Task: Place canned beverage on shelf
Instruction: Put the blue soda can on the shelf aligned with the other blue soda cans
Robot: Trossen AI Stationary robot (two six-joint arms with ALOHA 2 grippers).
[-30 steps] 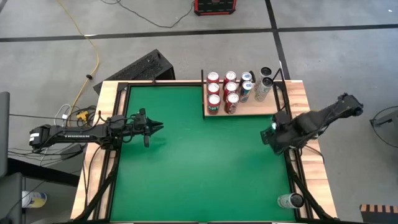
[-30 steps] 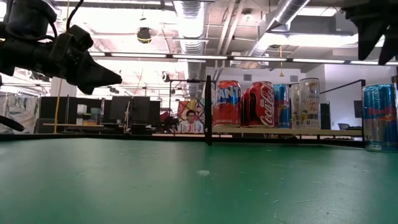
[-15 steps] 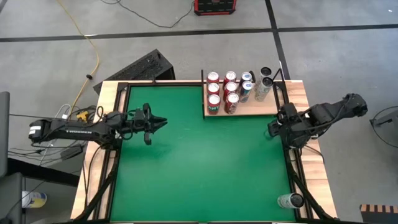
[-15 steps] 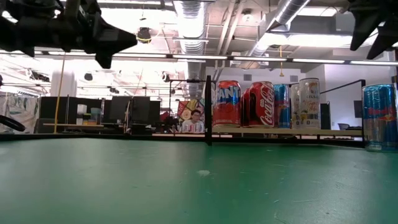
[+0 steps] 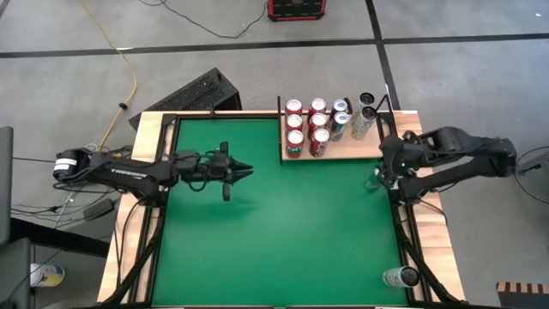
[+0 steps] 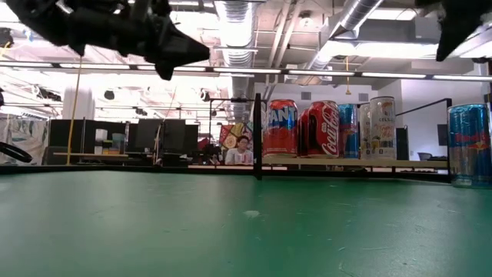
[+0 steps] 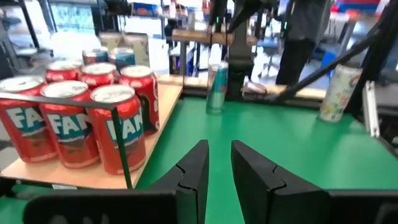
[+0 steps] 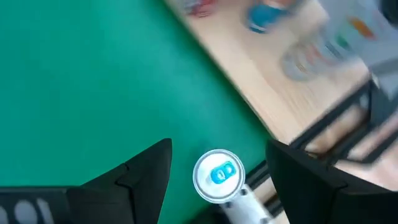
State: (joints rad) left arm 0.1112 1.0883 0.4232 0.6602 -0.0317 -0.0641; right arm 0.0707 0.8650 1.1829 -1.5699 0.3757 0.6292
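On the shelf (image 5: 343,148) we read Fanta and Coca-Cola on red cans (image 6: 280,128). Just off its corner, our right gripper (image 8: 217,163) hangs spread wide above a blue-topped can (image 8: 217,175); our left gripper (image 7: 217,163), pinched closed, faces the shelf.

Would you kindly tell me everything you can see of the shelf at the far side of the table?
The shelf is a flat, pale wood-grain board with thin black upright posts at its edges, lying on the green table against the far rail, right of centre. Six red cans stand upright in two rows at its left end, with two blue cans and two pale cans beside them. Its right end holds the pale cans. Neither gripper touches it.
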